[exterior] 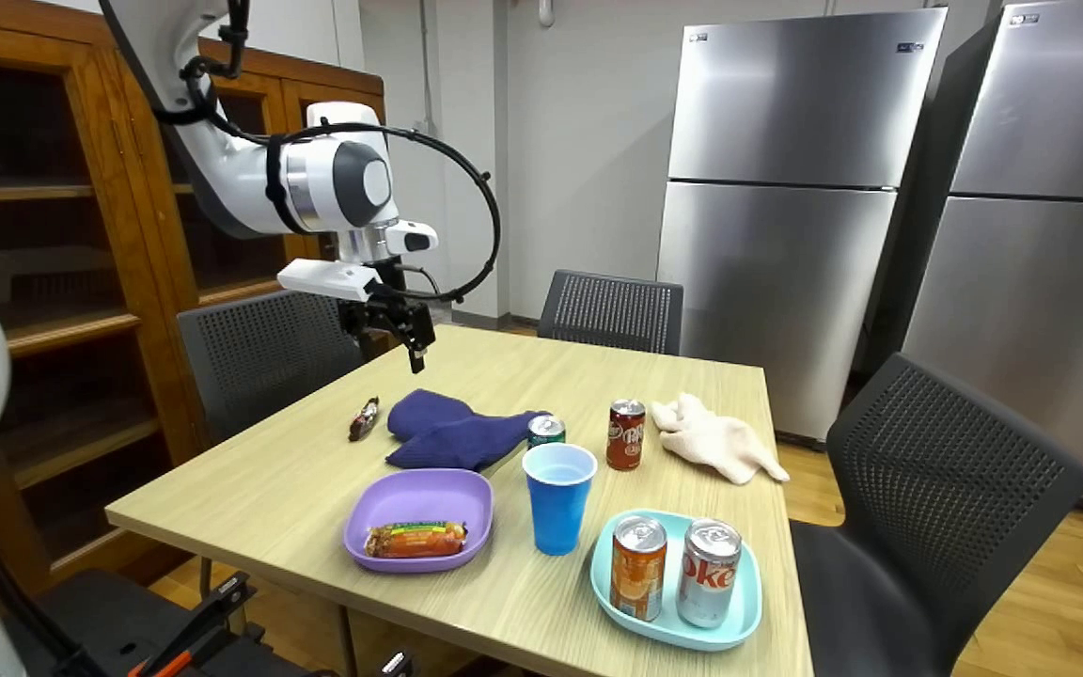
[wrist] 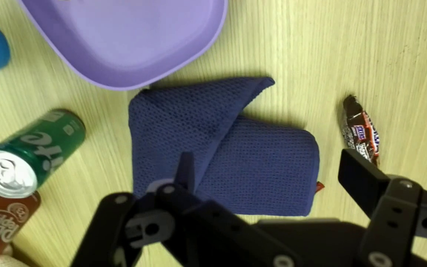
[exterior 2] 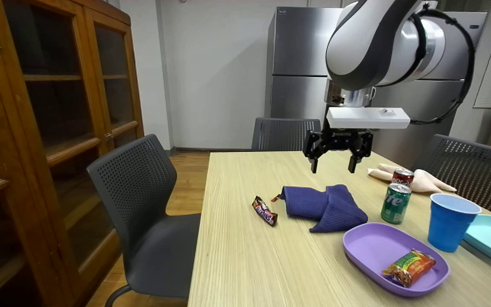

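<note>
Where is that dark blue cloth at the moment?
In an exterior view, the dark blue cloth lies on the table, between the small candy bar on the picture's left and the green can on its right, just beyond the purple tray.

Pale wood-grain table [exterior 2: 262, 264], bearing folded navy towel [exterior 2: 309, 204], brown-wrapped candy bar [exterior 2: 265, 211] near it, purple plate [exterior 2: 371, 247], blue plastic cup [exterior 2: 448, 226], upright Sprite can [exterior 2: 396, 204], upright Dr Pepper can [exterior: 625, 437], crumpled cream towel [exterior: 715, 442], turquoise tray [exterior 2: 489, 230]

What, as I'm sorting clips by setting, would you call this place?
Probably a break room, perhaps in an office or lab: two fridges side by side, mesh-backed chairs at a table, and soda cans on it.
</note>
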Robot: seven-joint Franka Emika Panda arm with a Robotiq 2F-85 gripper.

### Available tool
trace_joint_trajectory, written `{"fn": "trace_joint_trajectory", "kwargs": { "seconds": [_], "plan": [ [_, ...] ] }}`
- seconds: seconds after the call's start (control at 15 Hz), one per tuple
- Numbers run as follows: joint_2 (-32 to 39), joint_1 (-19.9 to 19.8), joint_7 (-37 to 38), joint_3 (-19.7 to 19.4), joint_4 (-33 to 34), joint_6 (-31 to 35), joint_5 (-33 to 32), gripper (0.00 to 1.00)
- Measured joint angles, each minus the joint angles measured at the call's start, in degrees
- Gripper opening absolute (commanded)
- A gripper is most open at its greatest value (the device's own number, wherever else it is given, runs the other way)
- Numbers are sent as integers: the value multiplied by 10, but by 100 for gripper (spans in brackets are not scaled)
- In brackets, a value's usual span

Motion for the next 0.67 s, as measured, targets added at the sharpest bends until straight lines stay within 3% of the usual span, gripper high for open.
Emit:
{"fn": "trace_joint_trajectory", "kwargs": {
  "seconds": [0.33,0.67],
  "plan": [
    [43,4,-67,15,41,17,6,100],
    [51,3,-76,16,47,19,7,100]
  ]
}}
